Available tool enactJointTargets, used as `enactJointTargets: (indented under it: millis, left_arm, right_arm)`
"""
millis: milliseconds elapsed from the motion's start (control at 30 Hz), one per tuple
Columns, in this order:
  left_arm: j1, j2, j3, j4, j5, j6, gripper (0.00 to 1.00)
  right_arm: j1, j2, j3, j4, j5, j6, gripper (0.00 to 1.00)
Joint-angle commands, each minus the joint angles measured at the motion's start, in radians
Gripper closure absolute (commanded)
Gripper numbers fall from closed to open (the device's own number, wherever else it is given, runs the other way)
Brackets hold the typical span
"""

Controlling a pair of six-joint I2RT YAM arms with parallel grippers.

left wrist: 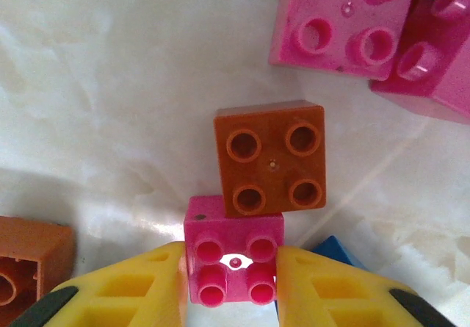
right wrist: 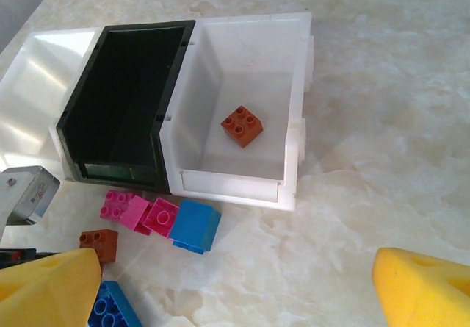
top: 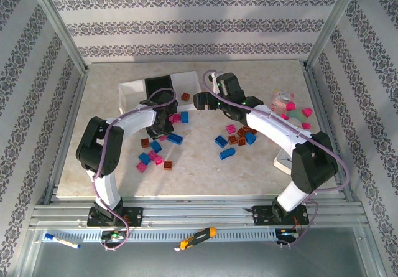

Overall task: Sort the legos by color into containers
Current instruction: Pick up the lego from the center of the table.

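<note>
Left jaws pinch a pink brick (left wrist: 233,259) touching a brown brick (left wrist: 270,158) on the bench (left wrist: 110,84); right jaws gape wide.

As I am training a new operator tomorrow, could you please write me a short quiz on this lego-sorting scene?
1. True or false: the right claw is shut on a blue brick.
2. What colour is the brick gripped by the left claw?
3. One white tray holds a single lego. Its colour is: A blue; B brown; C pink.
Key: 1 false, it is open; 2 pink; 3 B.
</note>
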Motion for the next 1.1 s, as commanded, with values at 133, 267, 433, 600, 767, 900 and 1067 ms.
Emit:
enactJointTargets:
  millis: [133, 267, 433, 600, 767, 900, 1067]
  left_arm:
    - [0.014, -0.005, 0.002, -0.037, -0.018, -0.001, 0.68]
    - [0.019, -0.001, -0.006, -0.025, -0.017, -0.012, 0.52]
    - [0.021, 0.034, -0.002, -0.008, 0.000, -0.012, 0.49]
    - [0.025, 0.050, -0.017, 0.014, 0.004, -0.023, 0.55]
    - [0.026, 0.040, -0.027, 0.018, 0.010, -0.027, 0.68]
    - [0.025, -0.010, -0.009, -0.017, -0.010, -0.019, 0.73]
    - [0.031, -0.085, 0.043, -0.070, -0.054, 0.035, 0.73]
  right_arm:
    - [-0.011, -0.002, 0.026, 0.008, -0.014, 0.006, 0.05]
    - [-0.012, 0.000, 0.028, 0.009, -0.017, 0.007, 0.05]
    - [-0.012, -0.002, 0.021, 0.007, -0.018, 0.013, 0.05]
    - [-0.015, -0.009, 0.002, 0.005, -0.015, 0.015, 0.05]
    - [-0.019, -0.011, -0.003, 0.006, -0.014, 0.026, 0.05]
    - [-0.018, -0.008, 0.011, 0.012, -0.024, 0.033, 0.05]
    - [0.000, -0.005, 0.026, 0.020, -0.035, 0.023, 0.05]
